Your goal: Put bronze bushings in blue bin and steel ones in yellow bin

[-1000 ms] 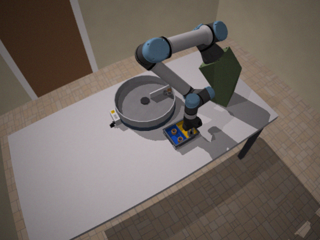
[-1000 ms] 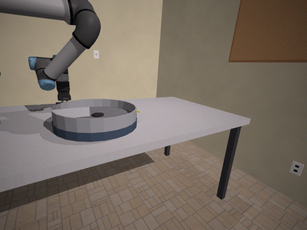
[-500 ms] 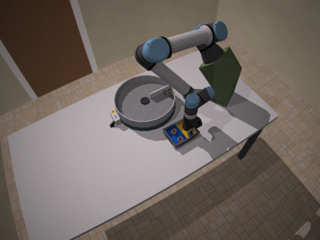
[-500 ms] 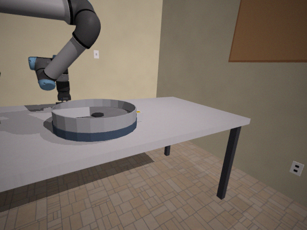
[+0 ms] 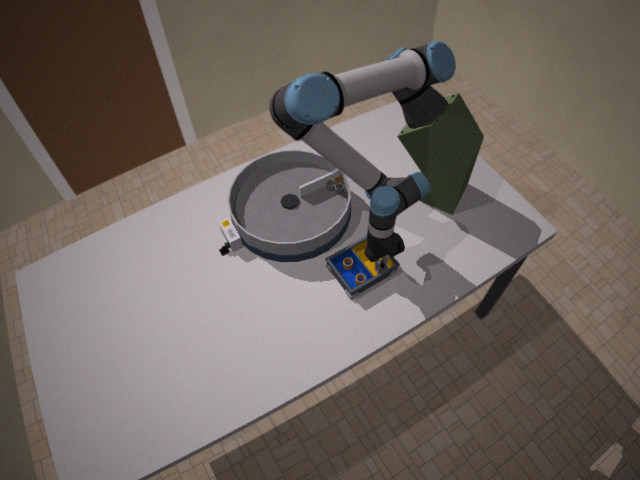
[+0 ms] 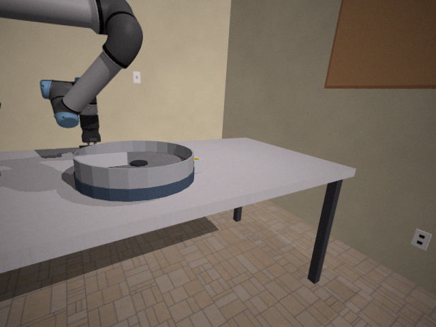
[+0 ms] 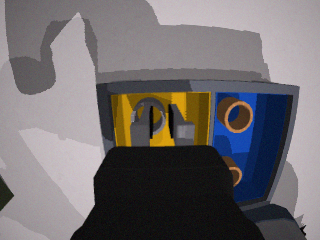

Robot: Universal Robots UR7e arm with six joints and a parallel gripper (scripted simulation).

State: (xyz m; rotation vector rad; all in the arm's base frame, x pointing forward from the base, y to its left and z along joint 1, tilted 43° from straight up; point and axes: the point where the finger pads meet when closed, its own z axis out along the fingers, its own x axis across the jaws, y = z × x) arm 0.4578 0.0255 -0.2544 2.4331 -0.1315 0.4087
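Your gripper [image 5: 382, 263] [image 6: 92, 143] [image 7: 160, 114] points down over the yellow bin [image 5: 361, 249] [image 7: 195, 105], fingers modestly spread and pinching nothing. The steel bushing [image 7: 147, 100] is in that bin, its near wall seen in the gap between the fingers. Should you lift with a finger inside its bore, the sleeve could hang up and be carried off; wider opening could nudge it sideways. Beside it, two bronze bushings [image 5: 347, 267] [image 7: 251, 116] lie in the blue bin [image 5: 353, 270] [image 7: 242, 142]; a sleeve dragged over the divider would join the wrong metal. Farther out, on the turntable [image 5: 258, 206] [image 6: 133, 181], grey and bronze sleeves [image 5: 338, 179] crowd near the vane [image 5: 317, 181] [image 6: 109, 159]; shadow and close spacing may cause you to mistake metals or grasp a neighbour.
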